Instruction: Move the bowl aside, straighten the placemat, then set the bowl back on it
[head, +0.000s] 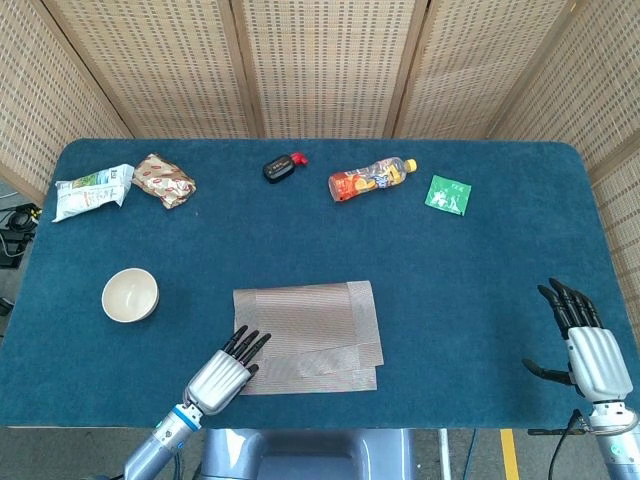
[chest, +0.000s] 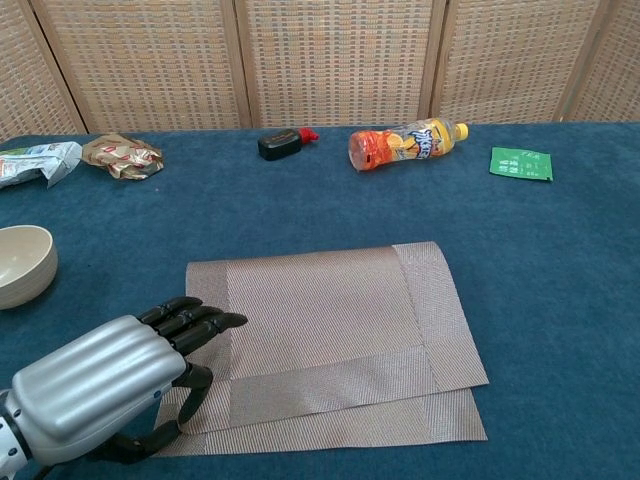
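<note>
In the chest view we lose the bowl (chest: 22, 262) partly past the left edge, and the left hand (chest: 105, 385) covers the placemat's (chest: 330, 330) near left corner, so we cannot tell whether its fingertips pinch the mat. The right hand (head: 588, 345) is missing from that view. We cannot read the green packet's (head: 448, 194) print

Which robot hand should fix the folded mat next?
Probably the left hand. Its fingers already lie at the placemat's near left corner, where the mat is doubled over. The right hand hangs open far off by the table's right edge.
</note>
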